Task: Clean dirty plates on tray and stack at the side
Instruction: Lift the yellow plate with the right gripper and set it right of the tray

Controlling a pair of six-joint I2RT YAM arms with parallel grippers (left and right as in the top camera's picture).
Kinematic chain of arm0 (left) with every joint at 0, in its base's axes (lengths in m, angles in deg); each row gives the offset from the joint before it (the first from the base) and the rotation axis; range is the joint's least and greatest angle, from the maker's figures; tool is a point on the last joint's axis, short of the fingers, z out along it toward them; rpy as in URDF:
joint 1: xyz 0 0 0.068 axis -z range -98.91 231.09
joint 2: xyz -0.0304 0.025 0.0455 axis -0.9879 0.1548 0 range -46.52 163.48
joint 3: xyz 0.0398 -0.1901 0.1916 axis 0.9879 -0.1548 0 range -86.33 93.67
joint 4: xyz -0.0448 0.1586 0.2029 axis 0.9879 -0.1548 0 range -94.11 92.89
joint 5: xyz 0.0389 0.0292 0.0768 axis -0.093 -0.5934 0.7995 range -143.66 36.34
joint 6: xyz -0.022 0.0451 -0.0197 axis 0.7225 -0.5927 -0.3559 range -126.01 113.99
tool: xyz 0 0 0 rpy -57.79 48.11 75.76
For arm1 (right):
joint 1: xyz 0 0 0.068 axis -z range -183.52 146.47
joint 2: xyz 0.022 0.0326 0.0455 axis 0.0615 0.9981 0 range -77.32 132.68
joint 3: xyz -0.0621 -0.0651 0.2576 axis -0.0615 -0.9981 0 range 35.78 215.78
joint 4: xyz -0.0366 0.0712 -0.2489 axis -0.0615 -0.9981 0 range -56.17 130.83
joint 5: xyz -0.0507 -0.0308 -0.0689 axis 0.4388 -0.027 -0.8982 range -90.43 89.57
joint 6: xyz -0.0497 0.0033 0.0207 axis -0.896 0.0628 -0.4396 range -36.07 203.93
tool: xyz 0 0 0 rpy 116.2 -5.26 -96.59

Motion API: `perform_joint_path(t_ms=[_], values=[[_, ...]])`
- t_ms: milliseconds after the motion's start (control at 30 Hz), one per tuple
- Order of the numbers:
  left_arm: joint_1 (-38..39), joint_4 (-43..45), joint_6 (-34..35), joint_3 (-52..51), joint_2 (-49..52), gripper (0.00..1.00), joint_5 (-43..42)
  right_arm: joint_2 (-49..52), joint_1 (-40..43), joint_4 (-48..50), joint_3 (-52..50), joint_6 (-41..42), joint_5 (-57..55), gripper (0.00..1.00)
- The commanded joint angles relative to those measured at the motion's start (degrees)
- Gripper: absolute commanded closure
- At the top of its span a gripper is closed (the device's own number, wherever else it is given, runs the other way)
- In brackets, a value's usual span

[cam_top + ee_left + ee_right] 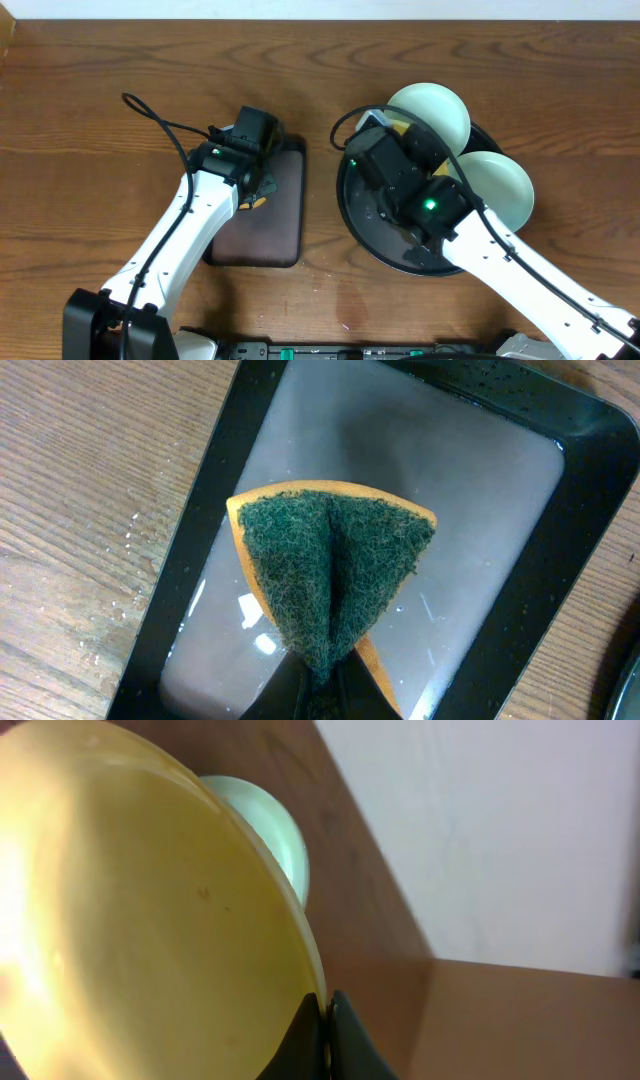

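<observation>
- Fingers of the left gripper (pixel 322 678) are pressed together on the narrow end of a folded sponge (pixel 330 570), coarse green scouring fibre over orange foam, which fans out into a wedge.
- The sponge hangs over a rectangular black tray (pixel 200 520) with rounded corners. Its glossy floor lies under a thin wet film, and droplets dot the wood beside it.
- The right gripper (pixel 326 1015) pinches the thin rim of a pale yellow plate (pixel 150 920), smooth, round and shallow, held on edge. Its face fills the left of the right wrist view and carries a few faint specks.
- Behind it, that view shows only a curved slice of one pale mint-blue plate (pixel 278 835); which of the two it is, I cannot tell.
- Apart from a sliver at the left wrist view's right edge, only the overhead view shows the large round glossy black tray (pixel 365 235) with its raised rim. The far mint-blue plate (pixel 435 108) and the right mint-blue plate (pixel 497 187) each overlap that rim.
- From overhead the right arm hides nearly all of the yellow plate and much of the round tray's floor.
- Both trays sit on the dark brown wood-grain tabletop (pixel 100 80).
- Any smears on the mint-blue plates are too small to make out.
</observation>
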Motion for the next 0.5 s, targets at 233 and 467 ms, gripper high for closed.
perform_joint_path(t_ms=[233,467], values=[[-0.20,-0.42,-0.98,-0.39,0.22,0.92,0.13,-0.79,26.32,2.32,0.66,17.68,42.16,0.99],[-0.20,-0.39,-0.98,-0.39,0.22,0.92,0.11,-0.28,51.56,3.06,0.52,29.44,55.17,0.99]])
